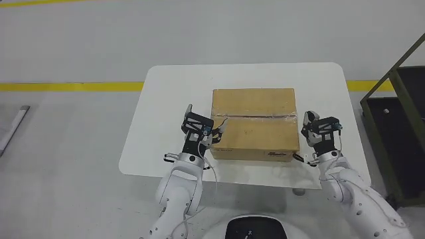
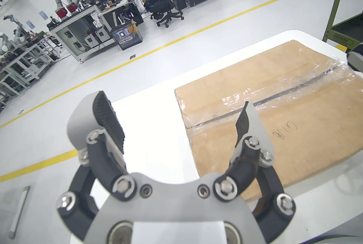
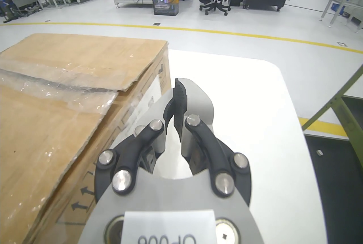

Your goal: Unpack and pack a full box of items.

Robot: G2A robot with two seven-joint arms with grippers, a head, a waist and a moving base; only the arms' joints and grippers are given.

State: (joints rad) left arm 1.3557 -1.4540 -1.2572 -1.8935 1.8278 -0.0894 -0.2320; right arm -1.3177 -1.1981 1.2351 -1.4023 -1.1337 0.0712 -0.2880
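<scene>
Cardboard box (image 1: 254, 124), taped shut, is lying at the centre of the white surface (image 1: 166, 106), its long axis and seam (image 1: 254, 115) running left to right across the top view. The left gripper (image 2: 173, 103), fingers spread wide, is hovering over its left edge. The right gripper (image 3: 178, 92), fingers pressed together, is hanging just beside its right end.

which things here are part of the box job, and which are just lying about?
Job:
- box, closed, clear tape over the seam
- left gripper, open, at one end of the box
- right gripper, shut, beside the other end
- table under the box

Lying about:
- green cart beside the table
- grey bar on the floor
</scene>
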